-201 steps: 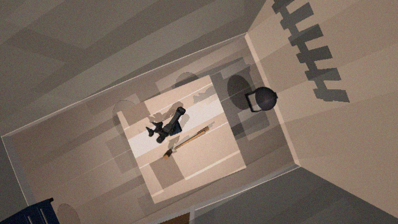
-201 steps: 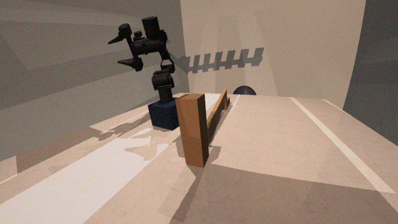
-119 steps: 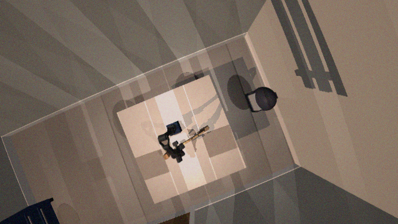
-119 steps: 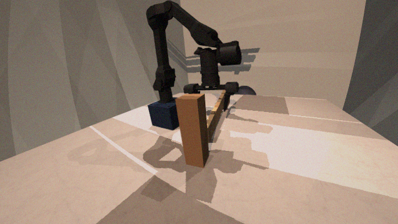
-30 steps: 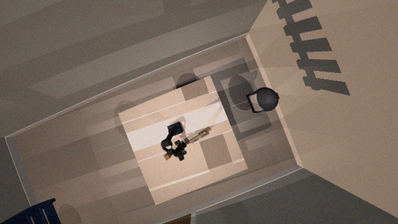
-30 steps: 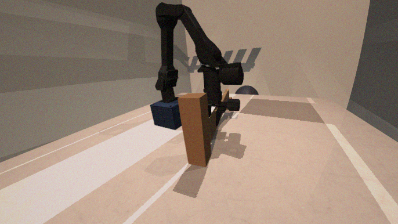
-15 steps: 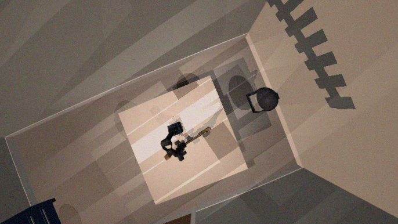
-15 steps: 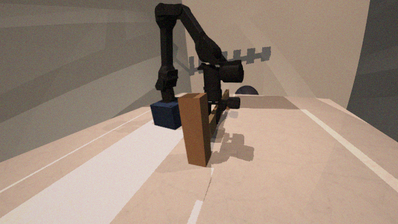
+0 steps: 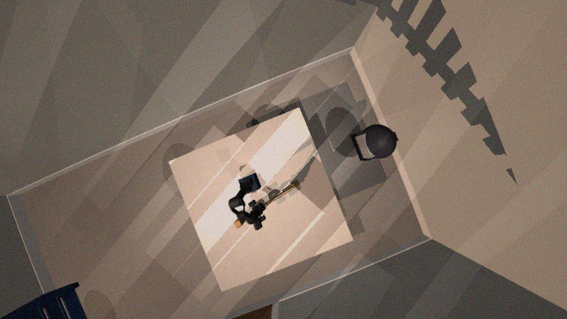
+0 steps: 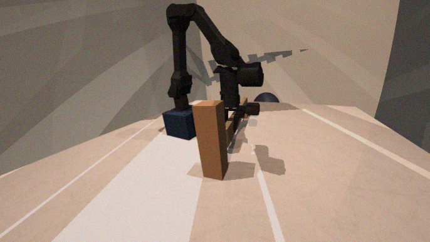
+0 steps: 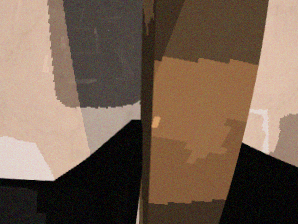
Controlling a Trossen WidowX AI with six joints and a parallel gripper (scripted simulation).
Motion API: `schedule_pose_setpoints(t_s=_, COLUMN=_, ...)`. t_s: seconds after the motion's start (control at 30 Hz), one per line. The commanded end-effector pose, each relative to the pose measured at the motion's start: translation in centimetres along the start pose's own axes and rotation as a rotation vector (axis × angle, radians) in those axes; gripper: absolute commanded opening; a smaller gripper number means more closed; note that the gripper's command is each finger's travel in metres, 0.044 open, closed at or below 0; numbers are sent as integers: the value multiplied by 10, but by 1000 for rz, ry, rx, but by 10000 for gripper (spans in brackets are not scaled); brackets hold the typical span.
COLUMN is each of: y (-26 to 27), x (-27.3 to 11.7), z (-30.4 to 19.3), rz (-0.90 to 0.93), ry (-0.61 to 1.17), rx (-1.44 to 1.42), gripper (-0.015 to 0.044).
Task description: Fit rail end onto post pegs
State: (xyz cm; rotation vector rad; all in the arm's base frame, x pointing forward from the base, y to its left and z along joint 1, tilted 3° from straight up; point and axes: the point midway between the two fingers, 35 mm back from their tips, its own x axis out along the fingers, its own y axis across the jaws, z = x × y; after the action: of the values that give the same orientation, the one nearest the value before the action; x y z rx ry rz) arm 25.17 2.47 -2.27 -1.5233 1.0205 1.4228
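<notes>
Rail [image 11: 200, 129] fills the middle of the wrist view, running straight away from the camera, with the tool's [image 11: 178, 189] dark fingers pressed against both of its long sides; the tool is clamped on the rail. In the exterior view the post [image 10: 210, 138] stands upright on the table [image 10: 313, 175] nearest the camera, and the rail [image 10: 235, 117] stretches away behind it toward the far end of the table, gripped by the tool [image 10: 233, 110] not far behind the post. The post hides the rail's near end, so whether the pegs are in the holes cannot be told; it looks close to the post at least. From above, the rail [image 9: 281, 195] lies diagonally across the table [image 9: 289, 248], the arm [image 9: 240, 202] reaching from its blue base [image 9: 250, 182] over its lower-left part.
</notes>
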Motion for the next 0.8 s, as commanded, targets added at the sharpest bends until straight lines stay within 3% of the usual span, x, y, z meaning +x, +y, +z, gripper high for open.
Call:
schedule_pose_setpoints(t_s=0.0, y=-2, x=-4, z=0, rz=-7, ry=-2, rx=1, gripper=0)
schedule_pose_setpoints(t_s=0.77, y=-2, x=-15, z=0, rz=-7, ry=-2, rx=1, gripper=0)
